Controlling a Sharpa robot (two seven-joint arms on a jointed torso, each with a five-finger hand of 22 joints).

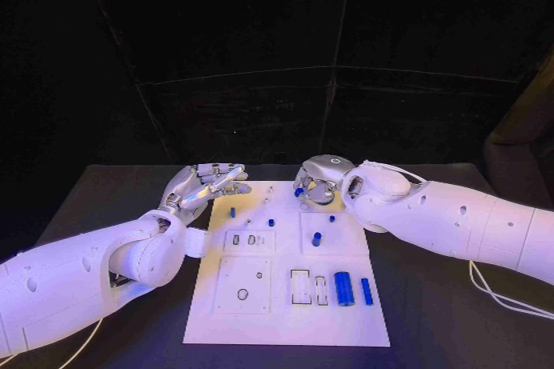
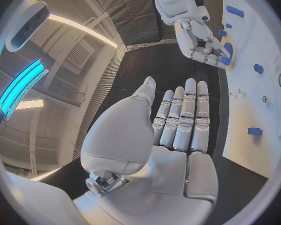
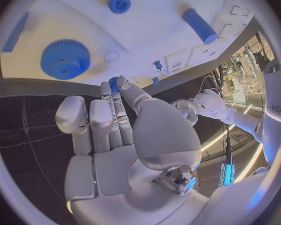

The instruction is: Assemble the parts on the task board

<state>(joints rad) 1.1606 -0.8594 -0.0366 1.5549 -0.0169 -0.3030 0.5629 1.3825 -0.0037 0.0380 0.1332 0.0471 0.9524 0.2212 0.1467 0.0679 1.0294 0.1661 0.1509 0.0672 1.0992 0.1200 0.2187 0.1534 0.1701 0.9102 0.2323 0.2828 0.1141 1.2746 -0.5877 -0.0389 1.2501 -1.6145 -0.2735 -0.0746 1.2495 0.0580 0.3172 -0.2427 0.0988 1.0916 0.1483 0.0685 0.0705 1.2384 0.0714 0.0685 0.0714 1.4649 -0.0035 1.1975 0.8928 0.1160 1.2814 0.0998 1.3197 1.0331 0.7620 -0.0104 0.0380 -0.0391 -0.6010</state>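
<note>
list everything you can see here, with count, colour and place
table: one, black, under everything
board: one, white, mid-table
cylinder: one, blue, lying near the board's right edge
bar: one, blue, right of the cylinder
gear: one, blue, on the board, in the right wrist view
small parts: several, blue, on the board's far half
left robot hand: one, silver, fingers apart, holding nothing, at the board's far left edge
right robot hand: one, silver, pinching a small blue part over the board's far end

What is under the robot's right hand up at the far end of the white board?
The right hand hovers over the task board and pinches a small blue part. A blue gear lies on the board nearby. In the head view the hand covers the board beneath it.
</note>
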